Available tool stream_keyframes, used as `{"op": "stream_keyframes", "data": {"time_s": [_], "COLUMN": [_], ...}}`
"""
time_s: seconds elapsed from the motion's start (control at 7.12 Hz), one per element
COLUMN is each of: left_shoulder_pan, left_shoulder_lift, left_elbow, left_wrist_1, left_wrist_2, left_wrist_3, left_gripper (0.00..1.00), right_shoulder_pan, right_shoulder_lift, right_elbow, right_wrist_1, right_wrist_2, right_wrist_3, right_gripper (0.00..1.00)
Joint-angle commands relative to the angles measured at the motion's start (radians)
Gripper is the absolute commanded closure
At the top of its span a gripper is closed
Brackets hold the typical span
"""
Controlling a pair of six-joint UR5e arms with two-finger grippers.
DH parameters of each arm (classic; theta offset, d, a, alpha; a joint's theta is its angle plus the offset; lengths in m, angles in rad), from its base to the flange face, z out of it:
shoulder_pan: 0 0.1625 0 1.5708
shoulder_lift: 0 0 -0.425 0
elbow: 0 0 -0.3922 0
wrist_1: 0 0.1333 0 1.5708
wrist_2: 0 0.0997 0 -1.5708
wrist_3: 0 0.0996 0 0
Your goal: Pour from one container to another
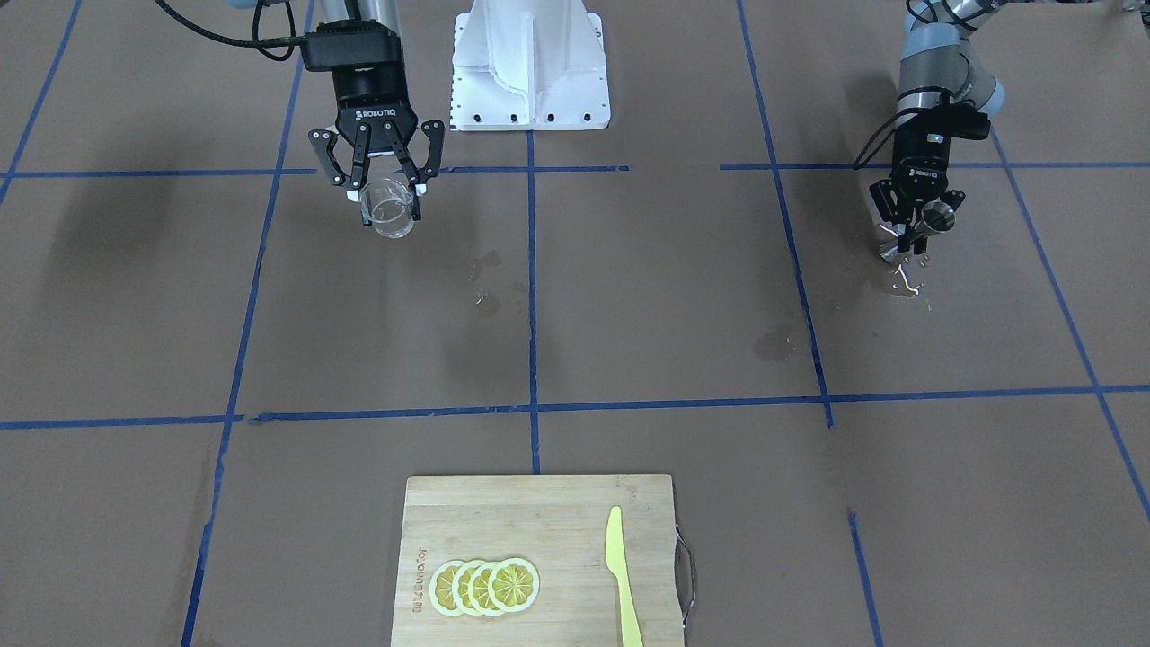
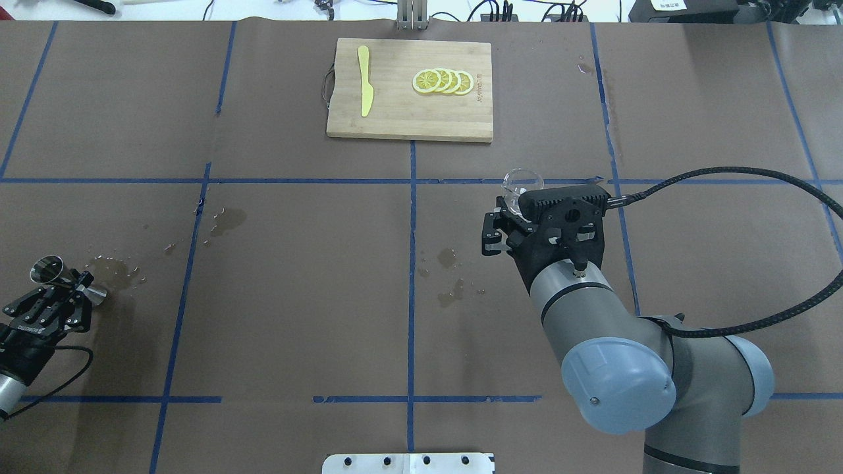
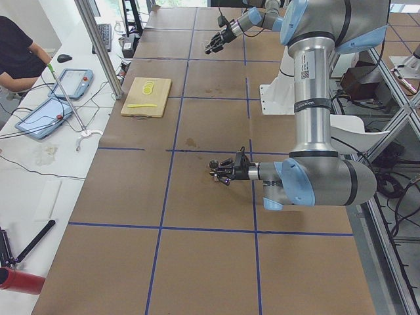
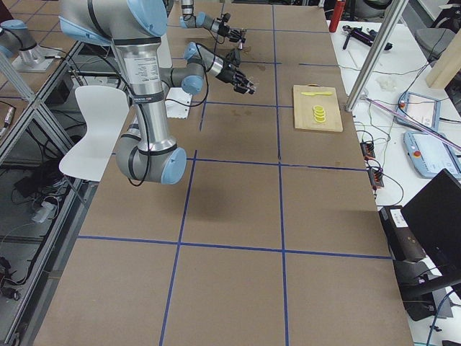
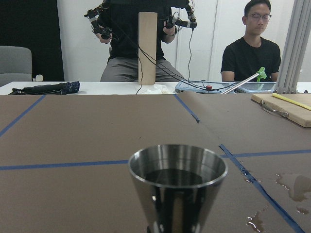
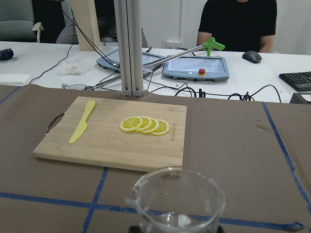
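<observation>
My right gripper (image 1: 384,190) is shut on the small clear glass cup (image 1: 388,208) and holds it well above the table. The cup (image 2: 521,181) pokes out past the wrist in the overhead view. In the right wrist view its open rim (image 6: 177,204) fills the bottom, and it looks close to empty. Far off at the table's left side, my left gripper (image 2: 74,289) is shut on the waist of the steel jigger (image 2: 47,268). The jigger (image 1: 934,216) is low over a wet patch. Its upper cone (image 5: 177,189) faces up, dark inside.
A bamboo cutting board (image 2: 408,118) at the far middle carries lemon slices (image 2: 442,81) and a yellow knife (image 2: 364,89). Wet spots (image 2: 448,258) mark the brown paper near the centre, and others (image 2: 227,220) lie to the left. The white robot base (image 1: 530,67) stands between the arms.
</observation>
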Motion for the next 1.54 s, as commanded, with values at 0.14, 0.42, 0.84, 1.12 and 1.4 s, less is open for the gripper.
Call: {"op": "stream_keyframes", "data": {"time_s": [0.14, 0.42, 0.84, 1.12, 1.4], "left_shoulder_pan": [0.01, 0.014, 0.017, 0.019, 0.017], "left_shoulder_lift": [0.0, -0.002, -0.002, -0.003, -0.003], "left_elbow": [0.001, 0.002, 0.001, -0.001, -0.001], "left_wrist_1": [0.0, 0.0, -0.001, -0.001, -0.001], "left_wrist_2": [0.0, 0.0, 0.0, 0.005, 0.005], "left_wrist_3": [-0.035, -0.035, -0.035, -0.038, -0.036], "left_gripper": [0.97, 0.88, 0.7, 0.01, 0.01], "right_shoulder_pan": [0.0, 0.0, 0.0, -0.002, -0.002], "right_shoulder_lift": [0.002, 0.002, 0.006, 0.008, 0.011], "right_elbow": [0.001, 0.001, 0.003, 0.005, 0.006], "right_wrist_1": [-0.001, 0.001, 0.001, 0.001, 0.001], "right_wrist_2": [0.0, 0.0, 0.0, 0.0, 0.0], "right_wrist_3": [0.0, 0.0, 0.0, 0.0, 0.0], "right_gripper": [1.0, 1.0, 1.0, 1.0, 1.0]}}
